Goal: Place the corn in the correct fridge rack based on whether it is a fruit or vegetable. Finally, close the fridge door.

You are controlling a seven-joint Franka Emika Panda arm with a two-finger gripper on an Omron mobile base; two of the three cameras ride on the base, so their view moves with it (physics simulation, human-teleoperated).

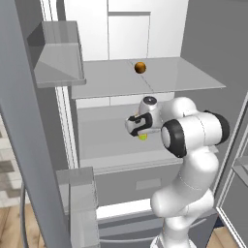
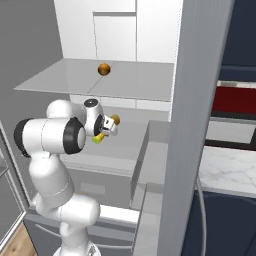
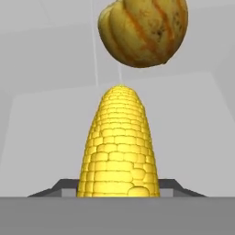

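The corn (image 3: 118, 137), a yellow cob, points away from the hand and is clamped between the dark fingertips (image 3: 176, 186). My gripper (image 1: 140, 127) (image 2: 107, 127) is shut on it inside the open fridge, hovering just above the fridge rack (image 1: 104, 143) (image 2: 127, 145). The cob's yellow-green end (image 1: 143, 136) (image 2: 97, 138) pokes out below the hand. A striped yellow-orange squash (image 3: 144, 30) (image 2: 115, 119) lies on the rack just beyond the corn's tip.
A small brown ball (image 1: 140, 67) (image 2: 103, 69) rests on the thinner upper shelf (image 1: 189, 77) (image 2: 55, 80). The open fridge door (image 1: 29, 145) (image 2: 197, 125) with its bins (image 1: 60, 58) (image 2: 150, 165) stands close beside the arm. A grey drawer front (image 1: 140, 184) sits under the rack.
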